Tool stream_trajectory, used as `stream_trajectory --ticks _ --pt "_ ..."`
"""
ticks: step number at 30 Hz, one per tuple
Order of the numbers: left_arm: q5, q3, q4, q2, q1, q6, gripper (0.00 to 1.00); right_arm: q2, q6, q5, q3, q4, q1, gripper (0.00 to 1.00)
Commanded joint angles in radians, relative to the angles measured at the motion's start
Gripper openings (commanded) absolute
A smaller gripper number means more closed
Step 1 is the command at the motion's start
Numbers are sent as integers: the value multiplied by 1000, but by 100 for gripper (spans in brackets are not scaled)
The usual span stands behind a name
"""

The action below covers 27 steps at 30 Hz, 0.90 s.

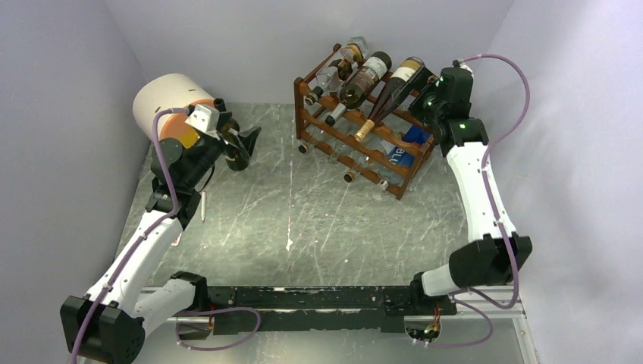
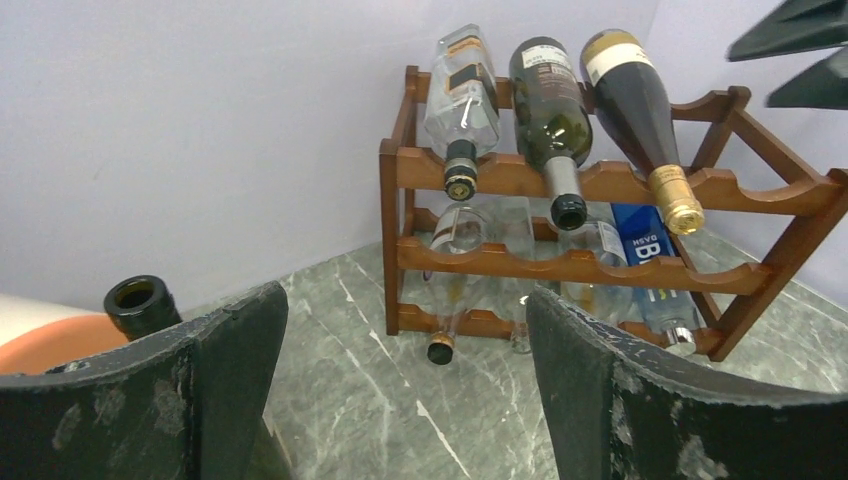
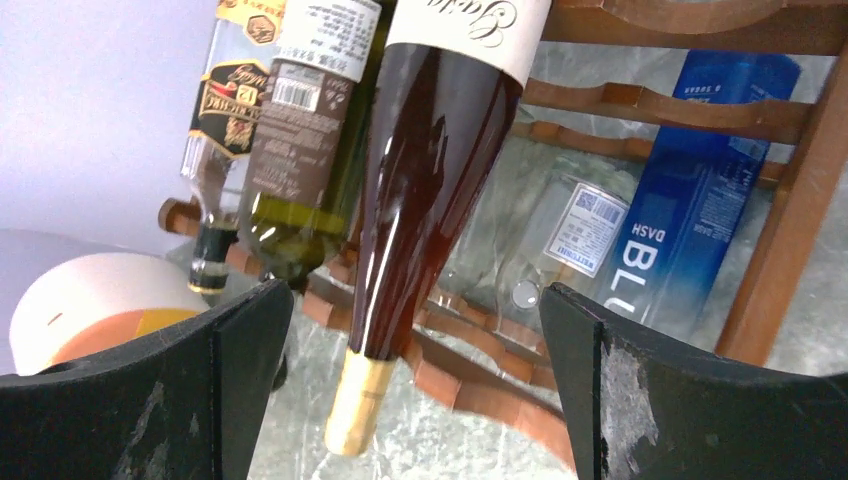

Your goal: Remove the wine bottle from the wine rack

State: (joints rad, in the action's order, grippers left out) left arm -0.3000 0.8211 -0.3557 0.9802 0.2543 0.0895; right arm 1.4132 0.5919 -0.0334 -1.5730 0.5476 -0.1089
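The reddish-brown wine rack (image 1: 307, 98) stands at the back of the table, also in the left wrist view (image 2: 510, 172) and right wrist view (image 3: 790, 240). Three bottles lie on its top tier. The rightmost is a dark wine bottle (image 1: 394, 91) with a cream label and gold foil neck (image 2: 635, 100). My right gripper (image 1: 421, 95) is open at the rack's right end; the dark bottle (image 3: 430, 170) runs between its spread fingers (image 3: 415, 292), untouched. My left gripper (image 1: 246, 148) is open and empty, left of the rack, facing its front (image 2: 405, 298).
A white and orange cylinder (image 1: 170, 102) with a dark bottle mouth (image 2: 140, 300) beside it stands at the back left. A blue box (image 1: 406, 155) and several clear bottles fill the lower tiers. A white stick (image 1: 202, 206) lies on the marble table. Walls close in on three sides.
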Motion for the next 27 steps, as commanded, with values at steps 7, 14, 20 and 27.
stream_trajectory --ticks 7,14,20,27 --pt "-26 -3 -46 19 20 -23 91 175 146 177 -4 -193 43 100" --pt "-37 -7 -57 26 20 -12 91 238 200 171 33 -279 44 100" --pt "-42 -2 -55 37 20 -2 90 265 273 165 71 -348 43 96" --pt "-44 -3 -57 38 20 2 90 266 343 182 138 -442 43 87"
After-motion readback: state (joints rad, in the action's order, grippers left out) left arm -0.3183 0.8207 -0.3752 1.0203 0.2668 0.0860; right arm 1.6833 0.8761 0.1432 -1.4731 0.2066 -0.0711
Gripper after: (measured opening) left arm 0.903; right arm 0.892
